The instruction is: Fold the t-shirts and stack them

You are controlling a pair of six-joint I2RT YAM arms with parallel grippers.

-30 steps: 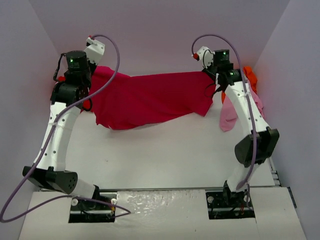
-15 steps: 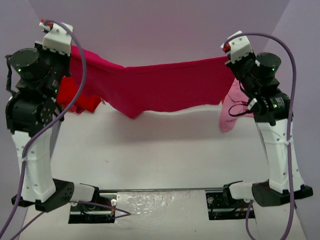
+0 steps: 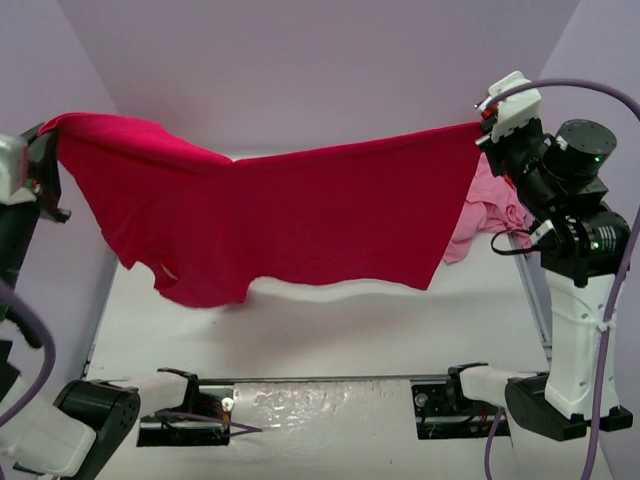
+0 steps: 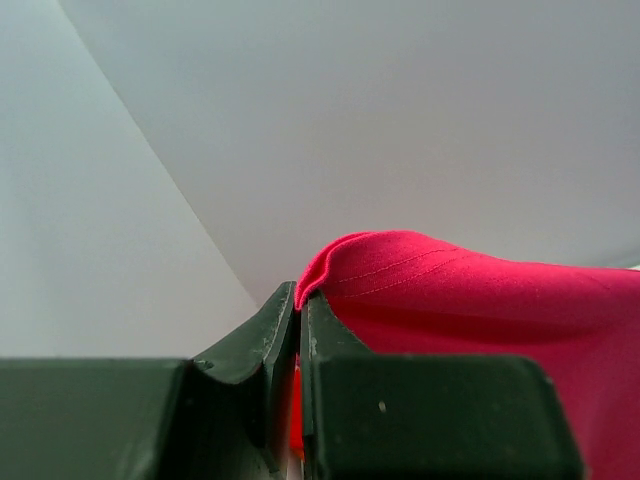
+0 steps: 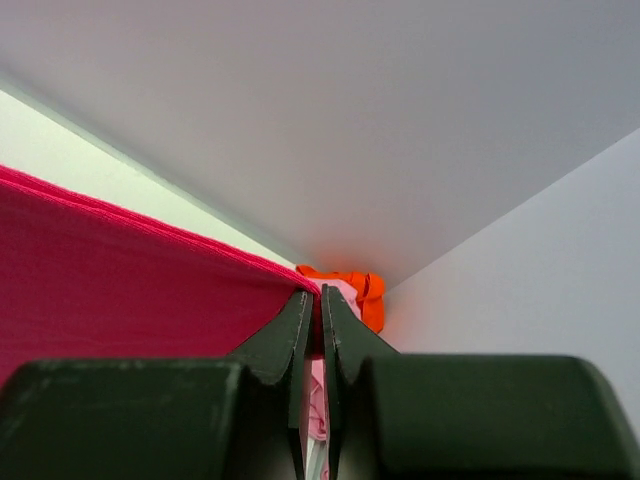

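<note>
The crimson-magenta t-shirt (image 3: 300, 220) hangs spread wide in the air above the white table (image 3: 330, 335), stretched along its top edge between both grippers. My left gripper (image 3: 45, 135) is shut on the shirt's left corner, and the left wrist view shows that hem (image 4: 480, 300) pinched between the jaws of the left gripper (image 4: 300, 292). My right gripper (image 3: 483, 122) is shut on the right corner, where the cloth (image 5: 120, 290) runs into the closed jaws of the right gripper (image 5: 318, 295). A pale pink t-shirt (image 3: 490, 205) lies crumpled at the back right. An orange t-shirt (image 5: 368, 301) sits in the corner behind it.
Lilac walls close in the table at the back and on both sides. Both arm bases (image 3: 460, 400) sit at the near edge. A metal rail (image 3: 535, 310) runs along the table's right side. The hanging shirt hides the back left of the table.
Both arms have risen and swung outward, lifting the crimson shirt off the table and pulling it from a sagging drape into a wide, taut spread.
</note>
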